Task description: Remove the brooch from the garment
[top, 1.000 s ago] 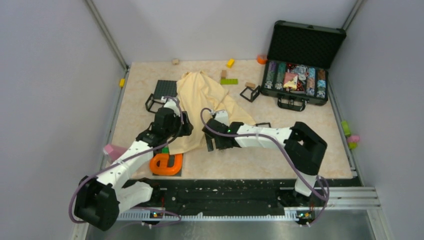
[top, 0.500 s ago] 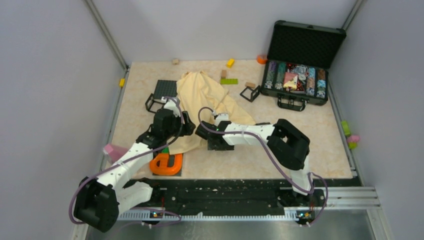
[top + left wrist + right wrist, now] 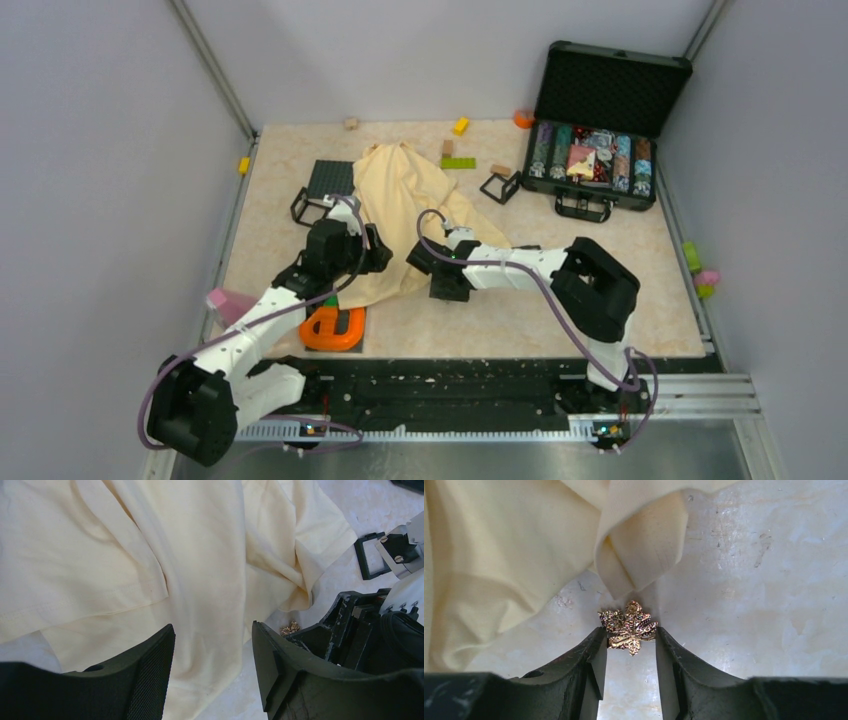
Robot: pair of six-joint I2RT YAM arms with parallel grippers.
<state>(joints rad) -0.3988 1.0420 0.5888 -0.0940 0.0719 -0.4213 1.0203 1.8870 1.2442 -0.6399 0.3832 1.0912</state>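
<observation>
The brooch (image 3: pixel 628 627), a small gold leaf-shaped piece, lies on the pale tabletop just off the hem of the cream garment (image 3: pixel 499 555). My right gripper (image 3: pixel 630 635) has its two black fingertips pressed against the brooch's left and right edges. In the left wrist view the brooch (image 3: pixel 290 627) peeks out beside the right gripper's black body. My left gripper (image 3: pixel 212 630) hovers open over the garment (image 3: pixel 200 555), with nothing pinched between its fingers. Seen from above, the garment (image 3: pixel 410 195) is spread mid-table, with both arms at its near edge.
An open black case (image 3: pixel 612 95) of chips stands at the back right. Small black square frames (image 3: pixel 500 187) (image 3: pixel 372 555), a black baseplate (image 3: pixel 330 178), a green brick (image 3: pixel 458 162) and a yellow brick (image 3: pixel 461 126) lie around the garment. An orange piece (image 3: pixel 335 328) sits near the left arm.
The right gripper's jaws have narrowed from wide apart onto the brooch, and its arm has shifted at the garment's near edge. The left arm has stayed put.
</observation>
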